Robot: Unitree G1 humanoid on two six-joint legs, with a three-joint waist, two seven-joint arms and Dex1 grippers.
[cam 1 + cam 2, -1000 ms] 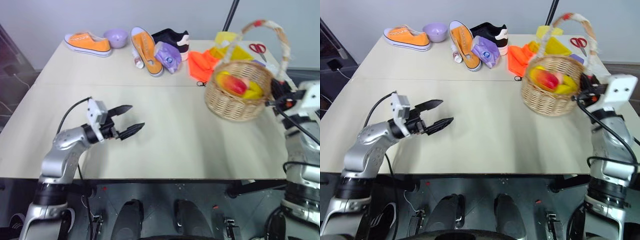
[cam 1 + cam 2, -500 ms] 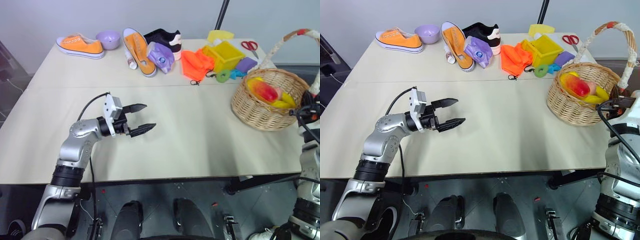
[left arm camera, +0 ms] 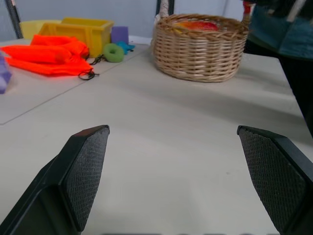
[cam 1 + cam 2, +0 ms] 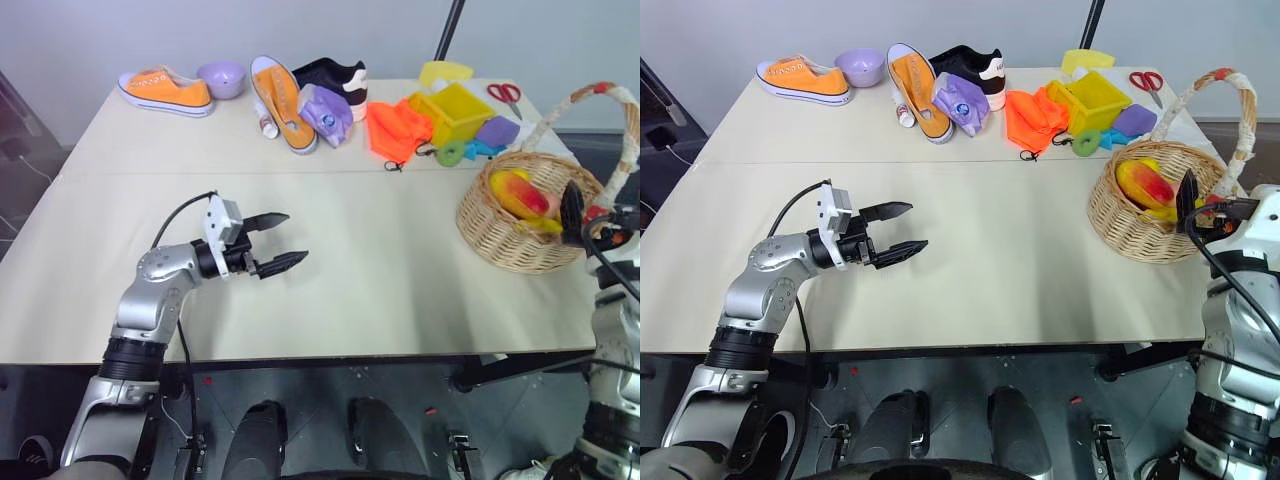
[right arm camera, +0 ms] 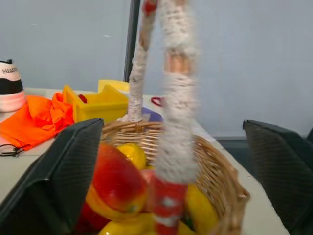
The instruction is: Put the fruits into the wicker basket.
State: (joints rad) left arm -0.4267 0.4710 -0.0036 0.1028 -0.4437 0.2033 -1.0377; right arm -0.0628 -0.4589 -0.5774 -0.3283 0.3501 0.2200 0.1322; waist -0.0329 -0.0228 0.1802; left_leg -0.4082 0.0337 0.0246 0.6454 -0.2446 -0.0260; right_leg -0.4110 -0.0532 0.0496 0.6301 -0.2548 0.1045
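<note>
Right gripper [image 5: 161, 161], jaws spread, is placed astride the basket [image 4: 520, 235] handle; the left gripper [image 4: 282, 242] hangs open over bare table [image 4: 380, 290]. With fruits [image 4: 520, 195] inside, the basket at the table's 3 o'clock edge could be snagged and tipped on withdrawal. A second ago the right gripper was shut on the handle, and the basket was tilted.

The scene is evenly and brightly lit from above. Soft shadows are cast on the table [image 4: 400, 260]. The basket handle [image 5: 173, 122] is rendered blurred in the right wrist view.
</note>
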